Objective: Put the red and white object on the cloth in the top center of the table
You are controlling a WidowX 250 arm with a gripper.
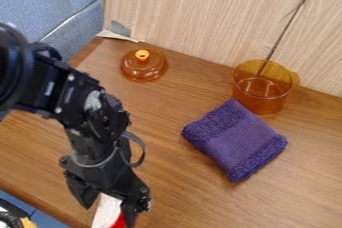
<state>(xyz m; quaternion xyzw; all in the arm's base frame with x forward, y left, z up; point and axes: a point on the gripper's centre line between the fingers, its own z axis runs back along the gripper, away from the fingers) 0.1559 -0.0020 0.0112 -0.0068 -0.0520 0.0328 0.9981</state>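
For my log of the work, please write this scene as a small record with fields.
red and white object: bottom edge, lower left
gripper: at that object; hold unclear
cloth: purple, folded, right of centre
pot: amber, see-through, upright, behind the cloth
lid: amber, off the pot, knob up
task: object not yet on cloth

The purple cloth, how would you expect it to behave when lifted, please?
The cloth would probably sag, as its fabric looks soft. It looks folded, so pinching one layer might open it. Its fuzzy surface should resist slipping.
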